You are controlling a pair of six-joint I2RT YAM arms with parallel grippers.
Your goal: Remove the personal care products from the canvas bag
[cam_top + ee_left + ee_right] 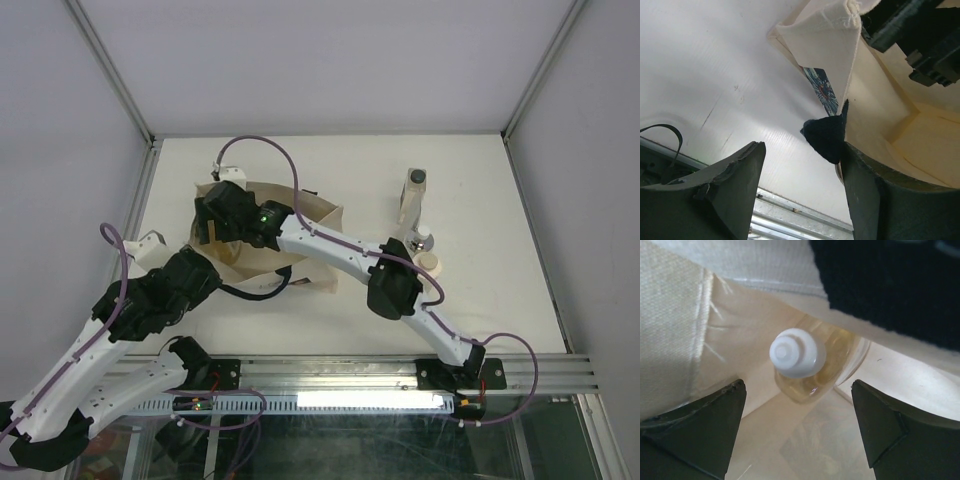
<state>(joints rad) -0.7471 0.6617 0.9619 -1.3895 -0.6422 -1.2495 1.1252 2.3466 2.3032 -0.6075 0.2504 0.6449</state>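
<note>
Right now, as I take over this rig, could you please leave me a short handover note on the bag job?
Left gripper: partly open, at the canvas bag rim beside its dark tab.
Right gripper: open inside the bag, either side of the amber-liquid bottle, not touching.
Done: dark-capped clear bottle, silver-topped bottle, cream bottle are out on the table.
To do: grasp and lift out the amber-liquid bottle.

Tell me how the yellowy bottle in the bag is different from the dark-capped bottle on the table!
The yellowy bottle sits inside the canvas bag; the dark-capped bottle is out on the table. The yellowy bottle's cap is round and white; the dark-capped bottle's is dark. Both bodies are see-through.
</note>
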